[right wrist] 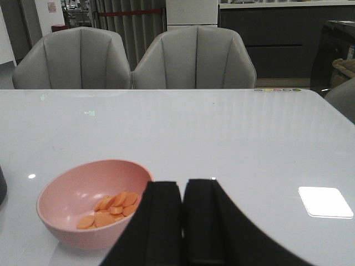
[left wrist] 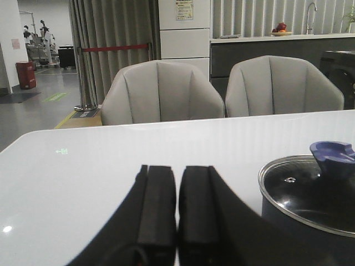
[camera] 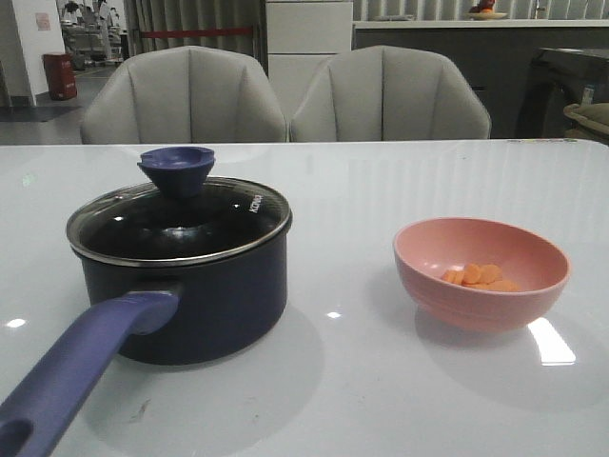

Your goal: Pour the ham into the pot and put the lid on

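Observation:
The dark navy pot stands on the left of the white table, its long purple-blue handle pointing toward the front edge. The glass lid with its purple-blue knob rests on the pot, also seen as the lid in the left wrist view. Orange ham slices lie in a pink bowl on the right; in the right wrist view the ham sits in the bowl. My left gripper is part open and empty, left of the pot. My right gripper is part open and empty, right of the bowl.
Two grey upholstered chairs stand behind the table's far edge. A bright reflection patch lies on the tabletop right of the right gripper. Neither arm shows in the front view.

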Robot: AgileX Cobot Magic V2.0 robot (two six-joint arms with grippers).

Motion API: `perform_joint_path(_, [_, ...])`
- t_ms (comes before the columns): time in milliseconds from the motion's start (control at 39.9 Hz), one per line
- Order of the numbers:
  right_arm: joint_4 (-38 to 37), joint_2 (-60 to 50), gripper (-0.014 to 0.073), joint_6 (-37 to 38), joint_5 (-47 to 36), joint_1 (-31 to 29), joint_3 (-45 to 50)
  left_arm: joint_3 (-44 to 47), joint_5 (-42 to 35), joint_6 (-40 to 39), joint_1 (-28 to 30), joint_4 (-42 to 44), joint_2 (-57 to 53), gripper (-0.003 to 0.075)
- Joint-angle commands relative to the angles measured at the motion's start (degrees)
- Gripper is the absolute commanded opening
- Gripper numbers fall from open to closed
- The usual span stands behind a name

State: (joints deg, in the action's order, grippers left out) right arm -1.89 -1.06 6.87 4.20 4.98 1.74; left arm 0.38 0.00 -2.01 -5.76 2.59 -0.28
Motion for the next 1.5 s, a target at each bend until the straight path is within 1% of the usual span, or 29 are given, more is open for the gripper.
perform_joint_path(0, [-0.2, -0.6, 0.0142, -0.2, -4.6, 0.0, 0.3, 1.8, -4.4, -0.3, 0.2, -0.4, -1.2, 0.0113])
perform_joint_path(727, [-0.2, -0.6, 0.0142, -0.2, -4.6, 0.0, 0.3, 1.8, -4.5, -0.3, 0.2, -0.4, -1.2, 0.0113])
perform_joint_path(777, [-0.2, -0.6, 0.0142, -0.2, -4.6, 0.0, 0.3, 1.7, -6.5, -0.3, 0.2, -0.4, -1.2, 0.0113])
perform_joint_path(928, [-0.2, -0.6, 0.0142, -0.2, -4.6, 0.0, 0.3, 1.2, -16.3, -0.3, 0.2, -2.0, -1.2, 0.0113])
perform_joint_path(1003, [-0.2, -0.6, 0.0142, -0.2, -4.6, 0.0, 0.3, -1.2, -16.8, -0.3, 0.2, -3.3, -1.1, 0.0113])
perform_joint_path(1053, [-0.2, -0.6, 0.0142, -0.2, -4.6, 0.0, 0.3, -3.8, -15.6, -0.3, 0.2, -3.5, -0.6, 0.0113])
perform_joint_path(1103, [-0.2, -0.6, 0.0142, -0.2, -4.6, 0.0, 0.3, -7.1, -12.8, -0.3, 0.2, -3.5, 0.3, 0.0113])
perform_joint_path(1153, [-0.2, -0.6, 0.0142, -0.2, -4.6, 0.0, 0.3, -10.9, -8.4, -0.3, 0.2, -3.5, 1.9, 0.0113])
perform_joint_path(1279, [-0.2, -0.6, 0.0142, -0.2, -4.6, 0.0, 0.3, -21.5, 6.1, -0.3, 0.2, -3.4, 7.5, 0.0113])
perform_joint_path(1404, [-0.2, -0.6, 0.0142, -0.2, -4.6, 0.0, 0.3, -28.9, 19.1, -0.3, 0.2, -4.0, 12.7, 0.0113])
perform_joint_path(1479, [-0.2, -0.6, 0.0142, -0.2, -4.6, 0.0, 0.3, -30.4, 22.5, -0.3, 0.2, -4.0, 14.7, 0.0113])
